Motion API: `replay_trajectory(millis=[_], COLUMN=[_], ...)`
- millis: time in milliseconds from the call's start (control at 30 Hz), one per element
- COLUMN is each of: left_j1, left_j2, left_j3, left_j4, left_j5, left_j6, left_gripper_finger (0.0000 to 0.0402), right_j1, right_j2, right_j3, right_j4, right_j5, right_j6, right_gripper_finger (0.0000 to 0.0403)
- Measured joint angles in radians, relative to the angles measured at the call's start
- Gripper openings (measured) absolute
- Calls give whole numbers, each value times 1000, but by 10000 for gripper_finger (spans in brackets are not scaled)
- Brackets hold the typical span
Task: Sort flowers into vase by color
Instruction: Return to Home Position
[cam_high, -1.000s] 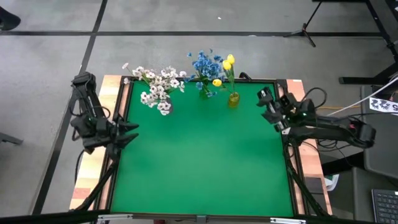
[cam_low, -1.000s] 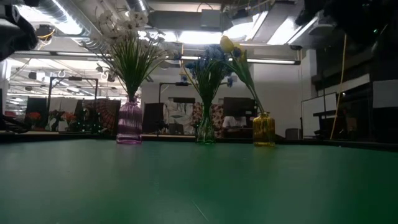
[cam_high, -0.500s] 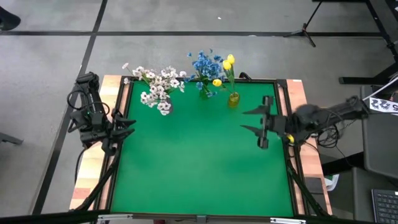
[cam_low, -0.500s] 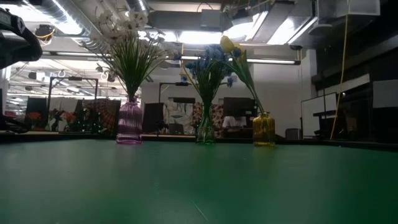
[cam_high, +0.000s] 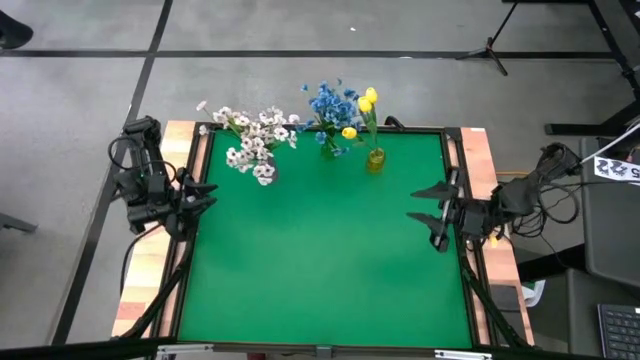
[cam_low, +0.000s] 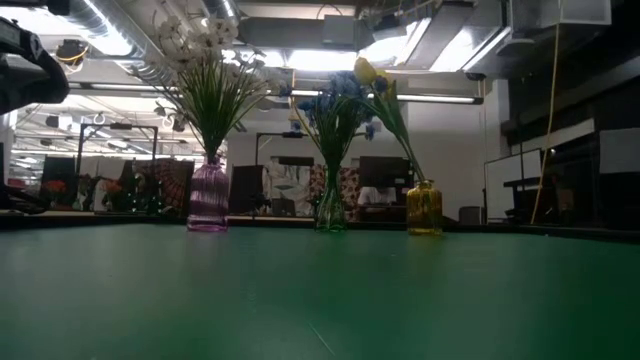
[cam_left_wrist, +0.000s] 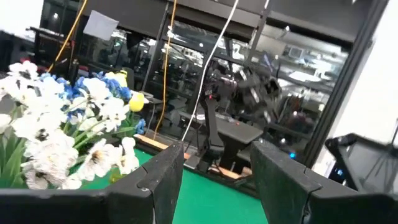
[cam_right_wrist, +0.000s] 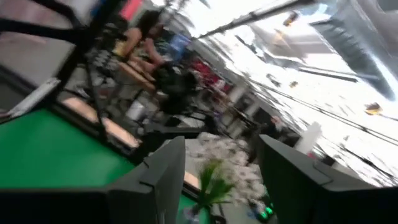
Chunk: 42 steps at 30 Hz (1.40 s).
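The flowers stand in three vases at the mat's (cam_high: 320, 270) 12 o'clock edge. White flowers (cam_high: 252, 142) are in the purple vase (cam_low: 208, 197), blue flowers (cam_high: 327, 103) in the green vase (cam_low: 329, 210), and yellow flowers (cam_high: 366, 100) in the yellow vase (cam_high: 375, 159). The left gripper (cam_high: 208, 196) hovers at 9 o'clock and the right gripper (cam_high: 413, 204) at 3 o'clock, both part open.

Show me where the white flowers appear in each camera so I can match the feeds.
High view: white flowers at the far edge, left of the blue flowers.
Low view: leftmost bunch, in the purple vase.
Left wrist view: close up, beside the blue flowers.
Right wrist view: blurred, far off.
Shared landmark: the green mat, in all four.
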Motion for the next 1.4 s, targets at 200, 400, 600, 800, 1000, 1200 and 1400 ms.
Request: replay_trajectory(millis=[200,400,600,800,1000,1200,1400], left_j1=[-25,-116,-190,-191,-177,-160,-159], left_j2=[-69,-155,-221,-245,-245,-245,-247], left_j3=[0,0,1,13,14,14,-15], left_j4=[29,28,136,175,175,175,182], left_j5=[-64,-106,-120,-119,-69,-35,-34], left_j6=[95,177,318,405,468,503,491], left_gripper_finger=[182,182,182,182,182,182,182], right_j1=[-69,-81,-81,-81,-81,-81,-81], right_j2=[-89,-207,-291,-382,-553,-671,-719], right_j3=[-145,-238,-239,-214,-234,-328,-394], right_j4=[106,110,104,48,51,46,53], right_j5=[-133,86,95,-170,-260,-243,-253], right_j6=[0,104,165,131,135,136,159], right_gripper_finger=[198,198,198,198,198,198,198])
